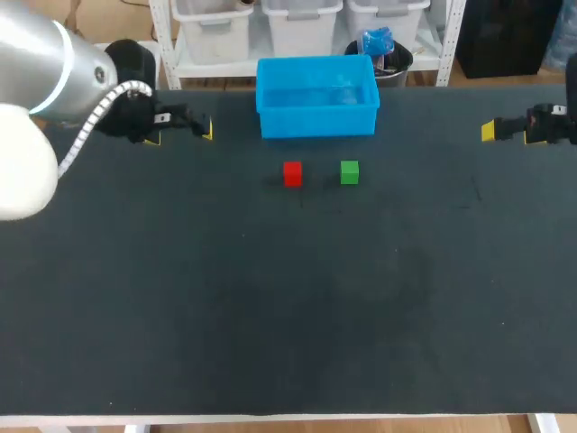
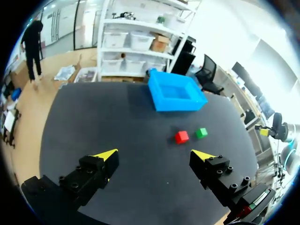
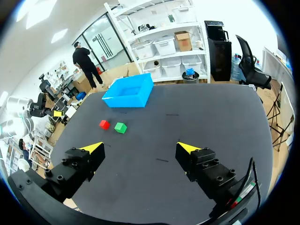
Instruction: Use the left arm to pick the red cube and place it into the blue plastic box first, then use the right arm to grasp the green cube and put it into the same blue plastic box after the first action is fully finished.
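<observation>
The worktop (image 1: pixel 270 316) under me is one broad, dark, matte surface that reaches from side to side of my head view. I see a thin pale edge along its near side and a few faint scuffs. The light on it is even.

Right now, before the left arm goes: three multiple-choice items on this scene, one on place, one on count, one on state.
1. The red cube lies
A. inside the blue box
B. on the table, beside the green cube, on the left arm's side of it
C. on top of the green cube

2. Cubes in the blue box:
A. two
B. one
C. none

3. The left hand is
A. open, holding nothing
B. shut on the red cube
C. shut on the green cube

Answers: 1 B, both cubes sit apart on the table in front of the box; 2 C, the box shows only its bare blue floor; 3 A, its fingers stand wide apart, the cubes well ahead of them.
</observation>
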Robot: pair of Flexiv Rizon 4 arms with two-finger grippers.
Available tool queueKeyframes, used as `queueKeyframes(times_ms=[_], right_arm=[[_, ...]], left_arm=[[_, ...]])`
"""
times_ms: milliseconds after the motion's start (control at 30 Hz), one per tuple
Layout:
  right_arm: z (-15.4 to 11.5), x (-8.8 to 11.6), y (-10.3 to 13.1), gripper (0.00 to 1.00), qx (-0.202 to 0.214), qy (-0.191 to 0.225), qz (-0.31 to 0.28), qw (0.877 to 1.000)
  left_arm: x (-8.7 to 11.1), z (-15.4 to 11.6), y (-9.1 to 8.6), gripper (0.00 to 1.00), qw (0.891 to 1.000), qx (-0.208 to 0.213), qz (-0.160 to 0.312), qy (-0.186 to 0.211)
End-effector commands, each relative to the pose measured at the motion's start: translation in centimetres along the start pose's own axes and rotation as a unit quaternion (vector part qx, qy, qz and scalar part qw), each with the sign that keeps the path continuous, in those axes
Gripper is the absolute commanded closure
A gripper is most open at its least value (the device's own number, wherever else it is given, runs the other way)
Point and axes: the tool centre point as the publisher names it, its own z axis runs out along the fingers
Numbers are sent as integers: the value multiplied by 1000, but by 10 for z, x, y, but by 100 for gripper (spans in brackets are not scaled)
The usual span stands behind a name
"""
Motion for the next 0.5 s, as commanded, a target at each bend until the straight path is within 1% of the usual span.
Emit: queueKeyframes(times_ms=[33, 267, 333, 400, 433, 500], right_arm=[[1, 0, 0, 0, 1, 0, 0, 1000], [1, 0, 0, 0, 1, 0, 0, 1000], [1, 0, 0, 0, 1, 0, 0, 1000], [1, 0, 0, 0, 1, 0, 0, 1000], [1, 0, 0, 0, 1, 0, 0, 1000], [1, 0, 0, 0, 1, 0, 0, 1000]], left_arm=[[-3, 0, -3, 0, 997, -73, 0, 7], [-3, 0, -3, 0, 997, -73, 0, 7], [-3, 15, -12, 0, 995, -92, -7, 34], [-5, 28, -23, 0, 995, -90, -5, 39], [-6, 34, -28, 0, 994, -98, -3, 47], [-9, 46, -40, 0, 994, -100, 12, 51]])
